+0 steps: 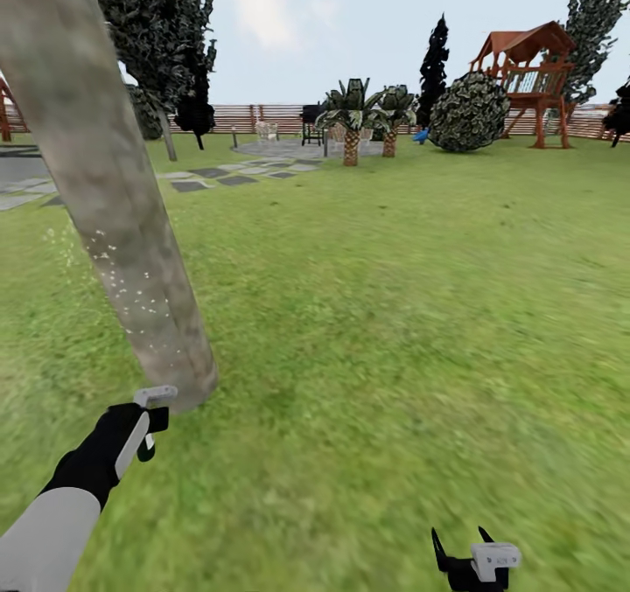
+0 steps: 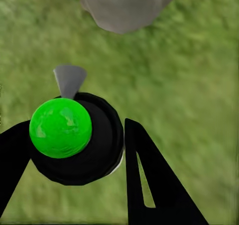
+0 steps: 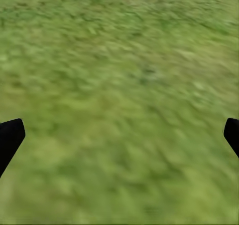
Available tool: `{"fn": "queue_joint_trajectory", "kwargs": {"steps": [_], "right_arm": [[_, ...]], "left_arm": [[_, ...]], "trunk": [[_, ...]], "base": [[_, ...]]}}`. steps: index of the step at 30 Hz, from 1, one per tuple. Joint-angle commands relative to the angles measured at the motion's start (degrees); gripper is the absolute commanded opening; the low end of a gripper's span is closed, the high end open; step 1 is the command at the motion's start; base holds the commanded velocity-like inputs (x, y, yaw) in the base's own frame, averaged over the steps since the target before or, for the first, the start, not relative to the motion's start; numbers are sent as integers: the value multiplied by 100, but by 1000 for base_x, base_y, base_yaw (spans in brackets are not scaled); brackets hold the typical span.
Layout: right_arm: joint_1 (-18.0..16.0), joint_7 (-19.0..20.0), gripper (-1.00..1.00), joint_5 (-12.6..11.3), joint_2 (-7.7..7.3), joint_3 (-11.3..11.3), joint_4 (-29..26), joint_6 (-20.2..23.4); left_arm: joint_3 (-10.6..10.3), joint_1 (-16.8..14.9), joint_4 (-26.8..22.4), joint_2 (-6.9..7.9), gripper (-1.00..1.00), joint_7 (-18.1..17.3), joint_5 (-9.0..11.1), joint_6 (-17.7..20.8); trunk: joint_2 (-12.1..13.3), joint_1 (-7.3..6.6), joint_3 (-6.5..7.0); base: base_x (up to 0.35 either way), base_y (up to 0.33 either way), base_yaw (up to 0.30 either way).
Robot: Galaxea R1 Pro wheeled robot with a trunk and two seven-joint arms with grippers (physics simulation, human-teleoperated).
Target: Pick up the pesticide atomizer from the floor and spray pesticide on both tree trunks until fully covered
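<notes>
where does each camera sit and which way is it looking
Head: up on the robot, looking down and forward across the lawn past the tree trunk; both arms show.
Left wrist: behind the left claw, shut on the atomizer, facing grass and the trunk's base.
Right wrist: behind the open right claw, facing grass.
Head and left wrist share trunk and atomizer.

Head camera is looking forward and down across the lawn (image 1: pixel 394 312), tree trunk (image 1: pixel 114 198) close at left, fence (image 1: pixel 262 118) far off. Left wrist camera is facing down at grass near the trunk base (image 2: pixel 124 8), shared with the head view. Right wrist camera is facing grass closely.
</notes>
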Motion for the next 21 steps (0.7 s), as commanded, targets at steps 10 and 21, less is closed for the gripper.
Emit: {"fn": "queue_joint_trajectory", "kwargs": {"steps": [10, 21], "right_arm": [[0, 0, 100, -5, 0, 0, 0, 0], [0, -1, 100, -7, 0, 0, -6, 0]], "left_arm": [[0, 0, -7, -25, -100, 1, -6, 1], [0, 0, 19, -25, -100, 10, -6, 1]], "trunk": [[0, 0, 0], [0, 0, 0]], "base": [[5, -275, 267], [125, -261, 13]]}}
